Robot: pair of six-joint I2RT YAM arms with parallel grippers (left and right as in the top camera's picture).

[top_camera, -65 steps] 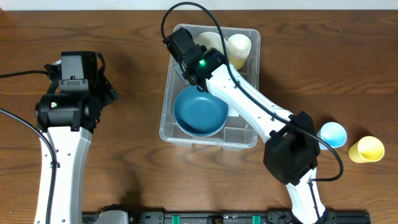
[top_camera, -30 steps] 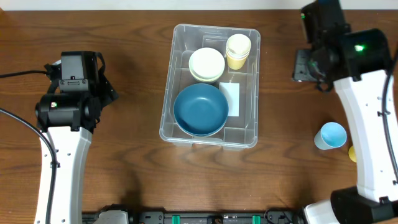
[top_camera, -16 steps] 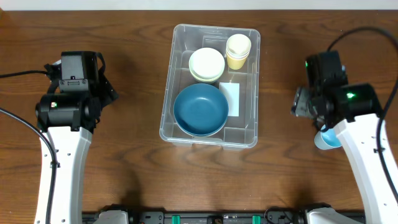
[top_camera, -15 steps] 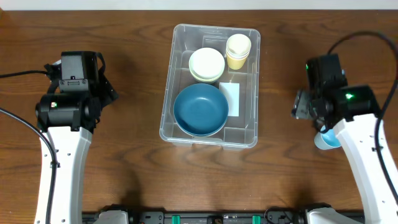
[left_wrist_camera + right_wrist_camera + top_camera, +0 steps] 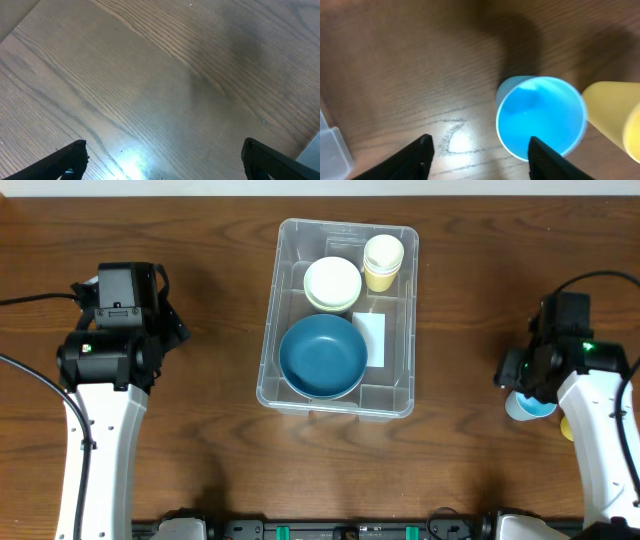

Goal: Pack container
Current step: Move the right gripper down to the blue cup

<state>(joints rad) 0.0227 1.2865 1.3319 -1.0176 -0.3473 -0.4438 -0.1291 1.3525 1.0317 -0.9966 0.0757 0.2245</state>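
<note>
Left gripper: released, jaws spread wide, nothing between them but bare wooden table. It hangs above the wood with no task item under or beside it. Right gripper: jaws apart, not clamped on anything. A light blue cup stands upright, mouth up, directly ahead of it. The cup's near wall falls in the gap between the two fingers, and the other finger overlaps the lower part of the cup's rim in the wrist view. I can't tell whether it touches. A yellow cup sits just beyond the blue one on the far side from the gripper, the two touching or nearly so. The container is between the two arms, off to the right of the left gripper and to the left of the right gripper, well apart from both. Only a clear plastic corner of it shows at the left edge of the right wrist view. Inside it: a blue bowl at the end nearer the arm bases, a cream bowl beyond that, a pale yellow cup in the far right corner, and a white label just right of the blue bowl.
</note>
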